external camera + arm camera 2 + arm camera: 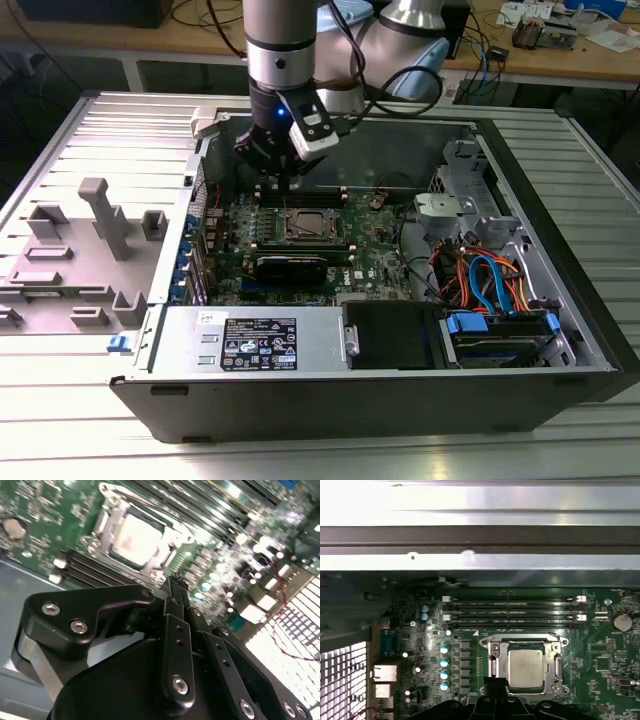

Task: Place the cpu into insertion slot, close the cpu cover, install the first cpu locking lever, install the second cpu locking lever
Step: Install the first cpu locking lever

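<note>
Exterior view: the gripper [283, 188], fingers together and holding nothing, is hovering at upper centre of the frame, just over the green board [375, 265]. Just below, the chip [310, 226] is sitting in its socket [522, 639], metal cover [496, 666] lying flat around it.

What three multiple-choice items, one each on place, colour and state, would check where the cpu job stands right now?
1. Where is the cpu? A on the case floor; B in the insertion slot; C outside the case.
2. What colour is the motherboard? A green; B red; C white.
3. How does the cpu cover lie? A standing upright; B taken off; C flat around the chip.
Key: B, the chip sits inside the socket in the first wrist view; A, the board shows green in both wrist views; C, its frame lies flat around the chip.
</note>
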### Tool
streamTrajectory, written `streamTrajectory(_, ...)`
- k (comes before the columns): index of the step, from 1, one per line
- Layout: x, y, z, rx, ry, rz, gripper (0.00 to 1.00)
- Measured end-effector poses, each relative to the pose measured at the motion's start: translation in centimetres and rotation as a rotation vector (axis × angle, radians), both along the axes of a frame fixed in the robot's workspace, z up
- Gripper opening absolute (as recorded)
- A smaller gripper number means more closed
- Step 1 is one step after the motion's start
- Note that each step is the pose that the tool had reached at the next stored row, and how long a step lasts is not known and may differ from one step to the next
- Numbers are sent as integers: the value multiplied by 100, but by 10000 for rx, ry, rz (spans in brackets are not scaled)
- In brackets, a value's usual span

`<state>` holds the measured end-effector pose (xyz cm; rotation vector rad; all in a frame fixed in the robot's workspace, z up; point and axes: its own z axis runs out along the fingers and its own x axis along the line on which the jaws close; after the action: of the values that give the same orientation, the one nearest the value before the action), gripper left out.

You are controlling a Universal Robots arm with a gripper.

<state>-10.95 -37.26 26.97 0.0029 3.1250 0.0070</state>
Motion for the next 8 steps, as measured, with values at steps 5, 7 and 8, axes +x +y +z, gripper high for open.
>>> streamTrajectory(5, -162, 1, -8, 7, -84, 1, 11)
streamTrajectory(7, -178, 3, -12, 5, -84, 318, 11)
streamTrajectory(8, -178, 3, -13, 5, -84, 461, 11)
